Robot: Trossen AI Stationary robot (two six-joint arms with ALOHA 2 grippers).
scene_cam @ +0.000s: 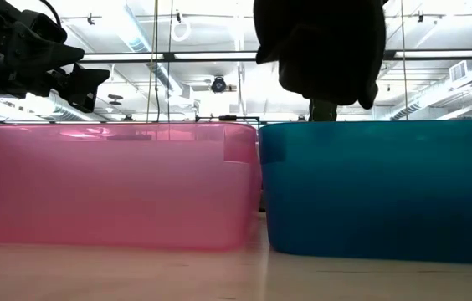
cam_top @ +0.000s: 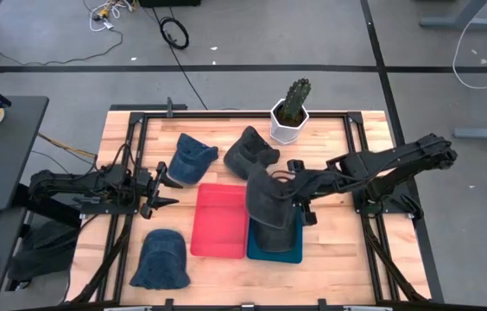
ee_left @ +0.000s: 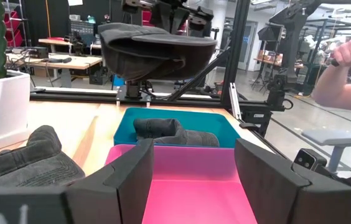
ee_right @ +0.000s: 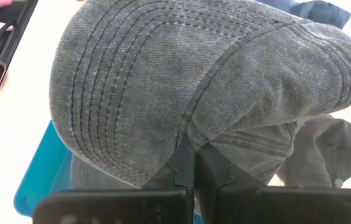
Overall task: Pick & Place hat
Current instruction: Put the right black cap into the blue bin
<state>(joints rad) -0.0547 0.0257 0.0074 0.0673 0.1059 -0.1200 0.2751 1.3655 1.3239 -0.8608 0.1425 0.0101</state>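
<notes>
High view: below the right gripper (cam_top: 288, 197) sit a teal bin (cam_top: 275, 244), already holding a dark hat (ee_left: 174, 132), and beside it a red bin (cam_top: 218, 220). Two blue caps (cam_top: 193, 158) lie off toward the left gripper (cam_top: 166, 190), whose fingers stand wide apart. Clamped in the right gripper, a charcoal stitched-brim cap (cam_top: 269, 203) hangs above the teal bin.

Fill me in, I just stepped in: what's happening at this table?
The right gripper is shut on a dark grey denim cap, holding it above the teal plastic bin, which already holds another grey cap. The left gripper waits open beside the empty pink plastic bin.
</notes>
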